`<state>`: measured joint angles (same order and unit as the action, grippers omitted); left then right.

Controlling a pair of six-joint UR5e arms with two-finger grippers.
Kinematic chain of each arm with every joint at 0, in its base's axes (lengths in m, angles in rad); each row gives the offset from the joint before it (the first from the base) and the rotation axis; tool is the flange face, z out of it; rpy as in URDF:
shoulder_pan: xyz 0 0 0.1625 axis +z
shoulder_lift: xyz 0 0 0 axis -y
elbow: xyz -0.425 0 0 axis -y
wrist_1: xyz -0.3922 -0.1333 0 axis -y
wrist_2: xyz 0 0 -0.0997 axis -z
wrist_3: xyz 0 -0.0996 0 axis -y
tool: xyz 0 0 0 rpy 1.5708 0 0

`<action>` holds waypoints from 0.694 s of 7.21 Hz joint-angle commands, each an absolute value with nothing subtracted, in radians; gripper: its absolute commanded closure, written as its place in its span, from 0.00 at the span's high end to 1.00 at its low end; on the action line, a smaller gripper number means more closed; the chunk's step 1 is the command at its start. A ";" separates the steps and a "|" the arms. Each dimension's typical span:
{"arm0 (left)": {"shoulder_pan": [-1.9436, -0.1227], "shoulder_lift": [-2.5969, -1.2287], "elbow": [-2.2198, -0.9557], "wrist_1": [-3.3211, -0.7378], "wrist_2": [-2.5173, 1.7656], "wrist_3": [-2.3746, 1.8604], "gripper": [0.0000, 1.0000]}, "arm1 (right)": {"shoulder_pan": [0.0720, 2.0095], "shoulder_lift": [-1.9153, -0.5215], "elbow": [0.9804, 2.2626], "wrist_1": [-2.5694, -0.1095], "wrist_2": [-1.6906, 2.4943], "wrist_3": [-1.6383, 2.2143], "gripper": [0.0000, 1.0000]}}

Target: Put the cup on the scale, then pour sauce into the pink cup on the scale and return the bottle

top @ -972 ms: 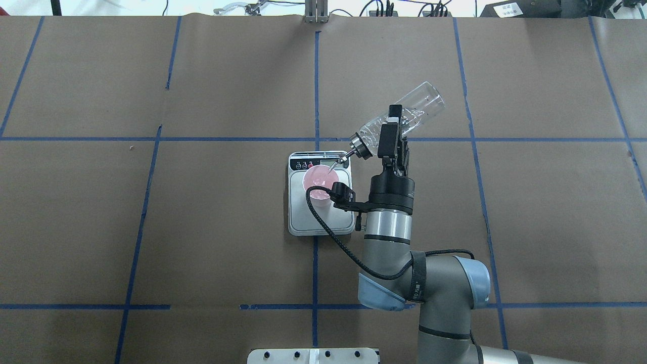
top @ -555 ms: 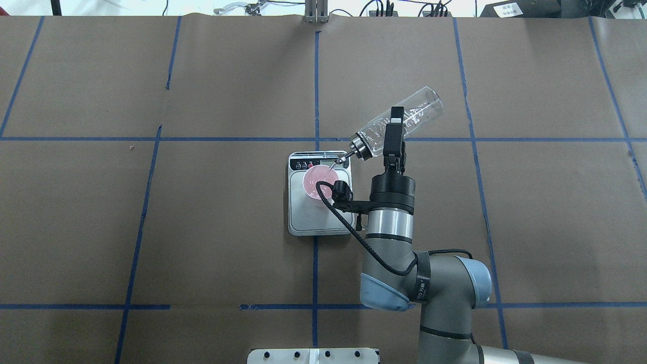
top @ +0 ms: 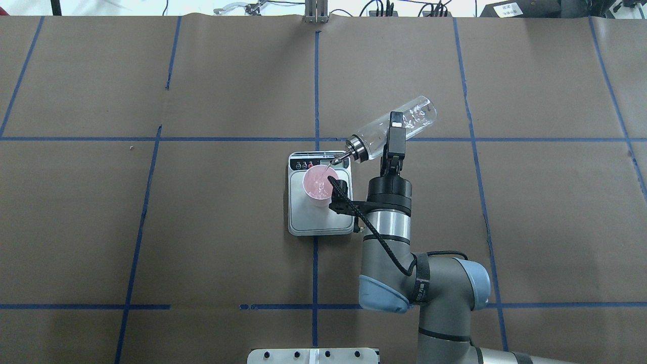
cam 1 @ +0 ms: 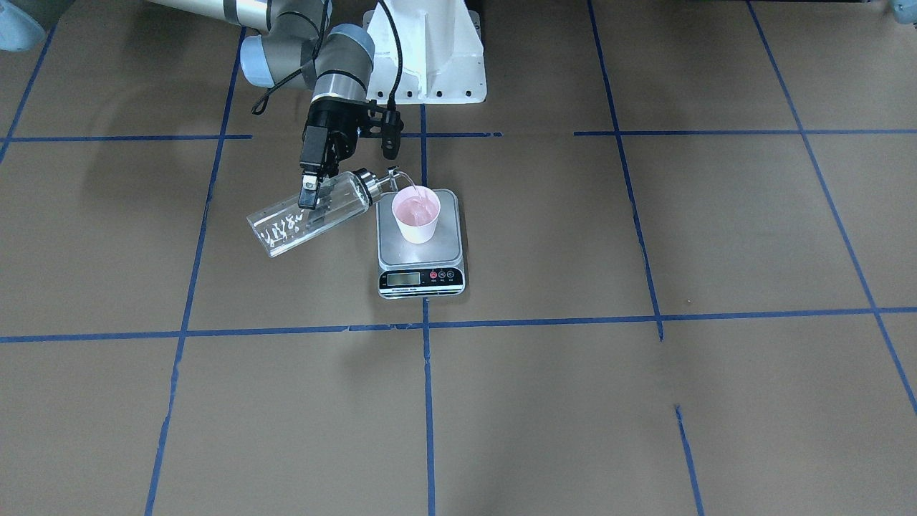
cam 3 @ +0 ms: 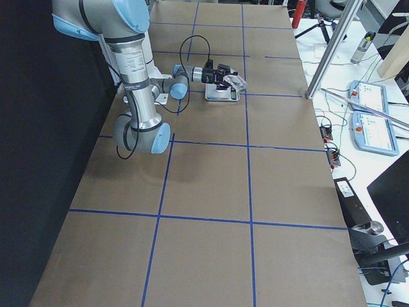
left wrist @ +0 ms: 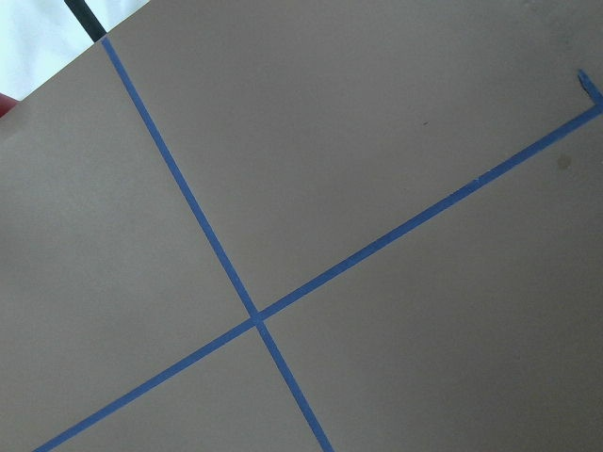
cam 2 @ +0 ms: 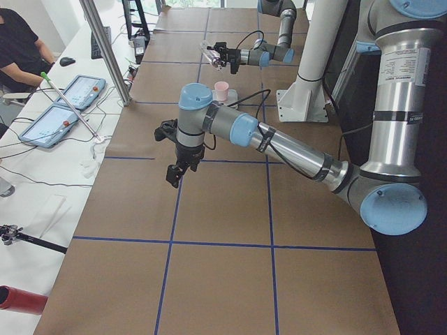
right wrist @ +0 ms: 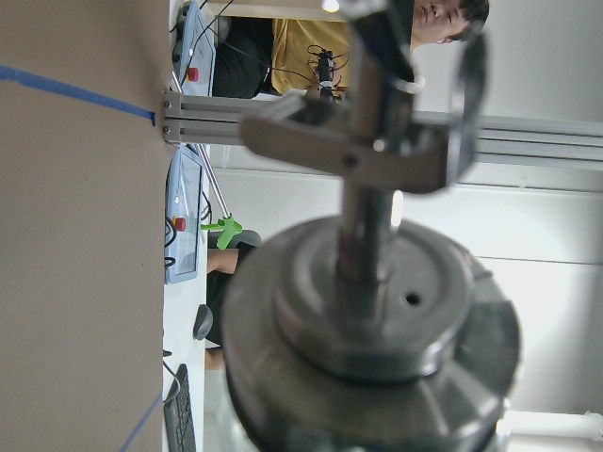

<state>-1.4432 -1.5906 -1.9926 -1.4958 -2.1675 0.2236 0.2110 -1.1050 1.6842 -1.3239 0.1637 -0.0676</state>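
Observation:
The pink cup [top: 317, 183] stands upright on the silver scale [top: 319, 222]; both also show in the front view, cup [cam 1: 416, 213] on scale [cam 1: 420, 251]. My right gripper [top: 396, 132] is shut on the clear glass bottle [top: 419, 114], which is tilted with its spout [cam 1: 396, 174] over the cup's rim. A thin stream of sauce [cam 1: 407, 183] runs into the cup. The right wrist view shows the blurred metal collar [right wrist: 377, 330] close up. My left gripper [cam 2: 174, 174] hangs over bare table far from the scale; it is open.
The robot's white base plate [cam 1: 430, 57] stands just behind the scale. Blue tape lines [top: 316, 76] grid the brown table. Beyond the far edge stand an aluminium post [cam 2: 105, 49], tablets [cam 2: 63, 105] and a seated person [cam 2: 21, 42].
The bottle's base has swung a little down and toward the robot while the spout stays over the cup. The right wrist has turned.

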 commanded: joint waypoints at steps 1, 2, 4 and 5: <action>-1.443 -1.592 -1.993 -1.496 -2.168 0.222 1.00 | 0.204 -1.106 1.692 -1.324 0.196 0.046 0.00; -1.443 -1.594 -1.993 -1.496 -2.168 0.222 1.00 | 0.204 -1.114 1.719 -1.324 0.212 0.048 0.00; -1.447 -1.605 -1.993 -1.494 -2.166 0.222 1.00 | 0.195 -1.129 1.775 -1.324 0.290 0.189 0.00; -1.448 -1.605 -1.993 -1.494 -2.166 0.222 1.00 | 0.193 -1.143 1.840 -1.322 0.340 0.205 0.00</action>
<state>-1.4459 -1.6030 -1.9926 -1.4943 -2.1662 0.2224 0.1959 -1.1292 1.7766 -1.3235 0.2842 0.1600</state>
